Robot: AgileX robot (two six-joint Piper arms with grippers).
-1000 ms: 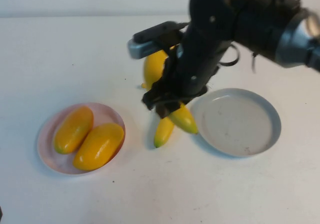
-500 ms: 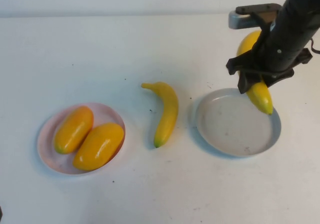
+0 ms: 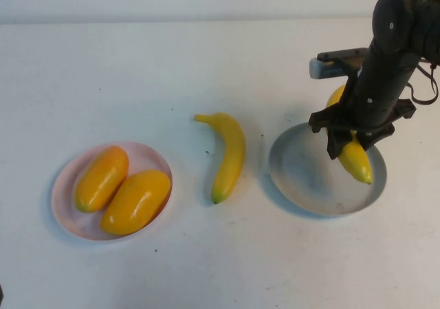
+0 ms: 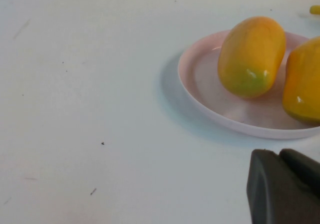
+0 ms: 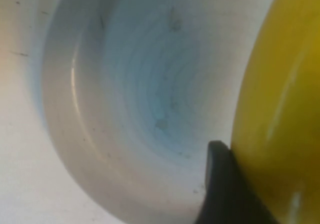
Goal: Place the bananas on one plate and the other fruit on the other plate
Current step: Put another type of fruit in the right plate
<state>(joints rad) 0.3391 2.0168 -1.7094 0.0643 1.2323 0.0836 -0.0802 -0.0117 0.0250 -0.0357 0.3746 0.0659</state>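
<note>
My right gripper (image 3: 352,142) is shut on one banana (image 3: 356,160), holding it tilted low over the right half of the grey plate (image 3: 302,178). In the right wrist view the banana (image 5: 280,99) fills one side against a dark finger (image 5: 220,184), with the grey plate (image 5: 125,84) just beneath. The other banana (image 3: 227,154) lies on the table between the plates. Two orange-yellow fruits (image 3: 101,178) (image 3: 136,201) rest side by side on the pink plate (image 3: 65,178). My left gripper (image 4: 280,156) is shut and hovers near the pink plate (image 4: 200,84), holding nothing.
White tabletop all around. The table's far edge runs along the top of the high view. The right arm's dark body rises above the grey plate at the far right.
The right arm carried one banana from the table's middle rightwards and lowered it over the grey plate. The other banana stayed in place. The left gripper has not moved.
</note>
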